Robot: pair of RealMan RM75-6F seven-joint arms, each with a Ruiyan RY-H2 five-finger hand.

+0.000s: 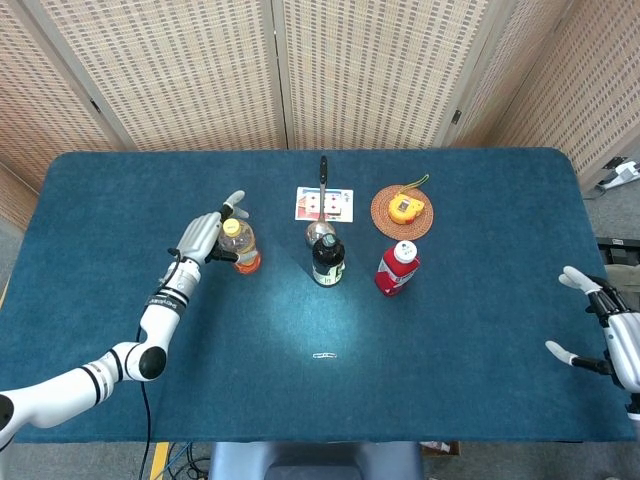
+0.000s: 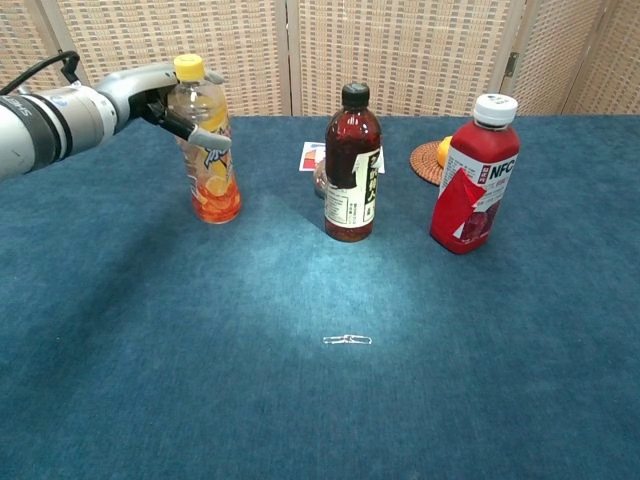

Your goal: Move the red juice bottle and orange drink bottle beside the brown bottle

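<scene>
The orange drink bottle [image 1: 241, 249] [image 2: 206, 152], yellow-capped, stands upright on the blue table to the left of the brown bottle [image 1: 327, 260] [image 2: 351, 170], with a clear gap between them. My left hand [image 1: 204, 238] [image 2: 160, 97] has opened around its upper part; the thumb lies across the front and one finger sticks out behind the cap. The red juice bottle [image 1: 397, 268] [image 2: 473, 180], white-capped, stands close on the brown bottle's right. My right hand [image 1: 603, 330] hangs open by the table's right edge, holding nothing, and shows only in the head view.
Behind the brown bottle lie a spoon [image 1: 322, 195] and a printed card [image 1: 324, 204]. A wicker coaster [image 1: 385, 220] with a yellow tape measure [image 1: 404, 209] sits behind the red bottle. A paper clip [image 1: 324, 355] [image 2: 347, 340] lies toward the table's front.
</scene>
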